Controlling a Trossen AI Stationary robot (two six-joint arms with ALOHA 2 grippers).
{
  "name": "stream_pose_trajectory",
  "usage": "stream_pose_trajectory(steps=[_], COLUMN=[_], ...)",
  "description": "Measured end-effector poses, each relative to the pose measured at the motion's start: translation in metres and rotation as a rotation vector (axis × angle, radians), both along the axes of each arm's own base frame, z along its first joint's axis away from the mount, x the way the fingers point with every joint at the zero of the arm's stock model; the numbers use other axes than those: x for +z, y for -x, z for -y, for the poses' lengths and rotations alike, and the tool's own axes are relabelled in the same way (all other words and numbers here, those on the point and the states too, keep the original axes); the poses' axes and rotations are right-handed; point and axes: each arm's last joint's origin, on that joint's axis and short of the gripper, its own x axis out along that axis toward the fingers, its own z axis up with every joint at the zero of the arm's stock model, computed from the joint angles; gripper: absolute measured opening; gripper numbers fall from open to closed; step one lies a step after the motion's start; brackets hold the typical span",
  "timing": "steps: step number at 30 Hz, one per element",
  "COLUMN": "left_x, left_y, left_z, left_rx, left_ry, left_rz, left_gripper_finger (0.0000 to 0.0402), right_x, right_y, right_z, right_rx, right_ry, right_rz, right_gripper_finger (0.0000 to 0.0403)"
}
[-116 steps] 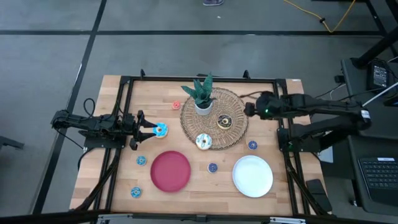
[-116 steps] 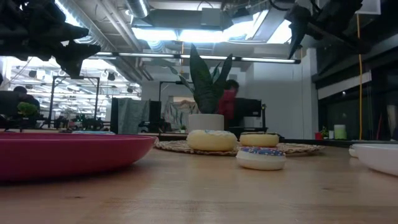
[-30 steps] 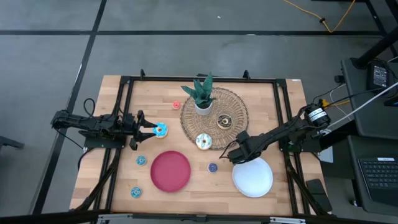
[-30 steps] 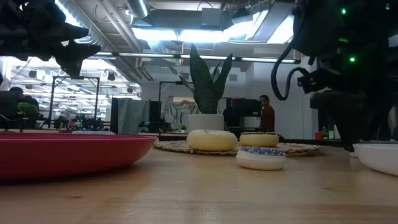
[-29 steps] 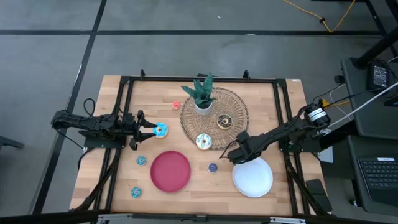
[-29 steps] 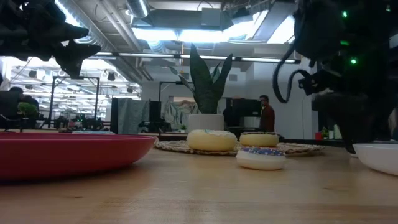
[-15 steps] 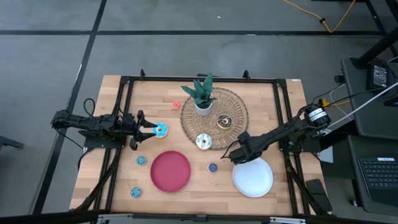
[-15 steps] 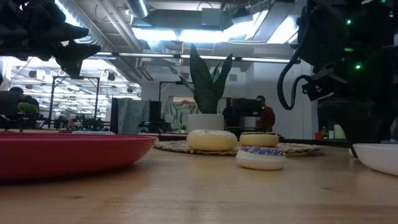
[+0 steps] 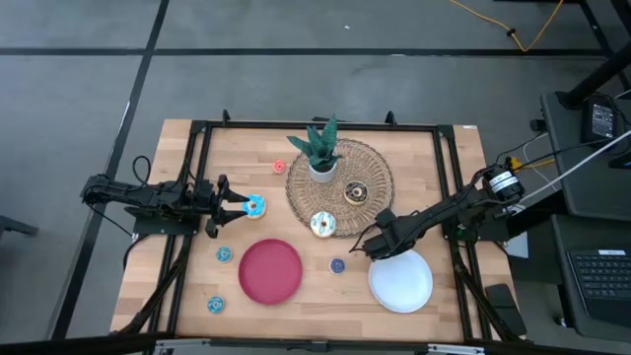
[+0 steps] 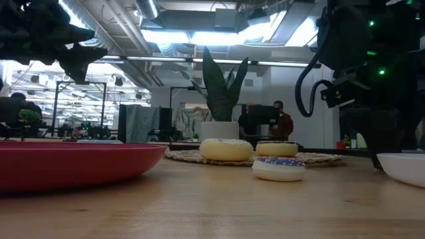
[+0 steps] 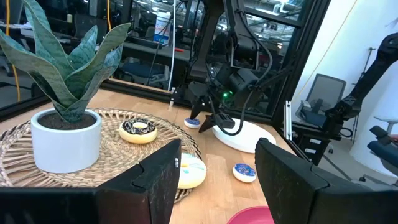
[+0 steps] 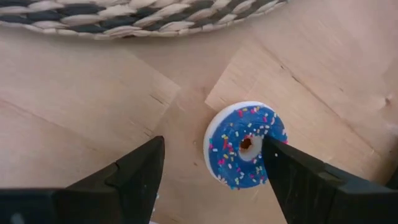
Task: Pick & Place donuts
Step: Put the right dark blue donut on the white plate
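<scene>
My right gripper point(image 9: 367, 247) is open and points down beside the white plate point(image 9: 401, 279). In the right wrist view its fingers point(image 12: 140, 177) stand on either side of a small blue sprinkled donut point(image 12: 245, 144) lying flat on the table; I see no touch. My left gripper point(image 9: 232, 204) waits open and raised at the table's left, by the light-blue iced donut point(image 9: 255, 205). The cream donut point(image 9: 321, 225) and the chocolate donut point(image 9: 355, 192) lie on the woven mat point(image 9: 380, 168). Another small blue donut point(image 9: 337, 265) lies between the plates.
A potted plant point(image 9: 320, 153) stands on the mat's far side. A red plate point(image 9: 270, 271) lies near the front. Small donuts lie at the left point(image 9: 225, 254), front left point(image 9: 214, 305) and far side point(image 9: 279, 167). People stand in the room behind.
Over the last seconds my right arm has swung from the far right side of the mat to the spot beside the white plate. In the last second it has only crept a little toward the plate.
</scene>
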Motion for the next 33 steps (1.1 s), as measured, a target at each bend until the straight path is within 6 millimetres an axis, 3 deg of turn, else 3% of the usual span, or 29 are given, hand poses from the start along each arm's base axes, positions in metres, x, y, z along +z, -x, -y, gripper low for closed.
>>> stream_pose_trajectory(steps=[22,33], left_x=[0.0,0.0], left_y=[0.0,0.0], left_z=[0.0,0.0], left_rx=[0.0,0.0], left_ry=[0.0,0.0], left_rz=[0.0,0.0], left_gripper_finger=[0.0198,0.0198], right_x=[-0.001,-0.001], right_y=[-0.001,-0.001], right_z=[-0.0006,-0.0006], right_rx=[0.007,0.006], right_ry=[-0.013,-0.013], right_rz=[0.006,0.007], right_gripper_finger=[0.0102,0.0049])
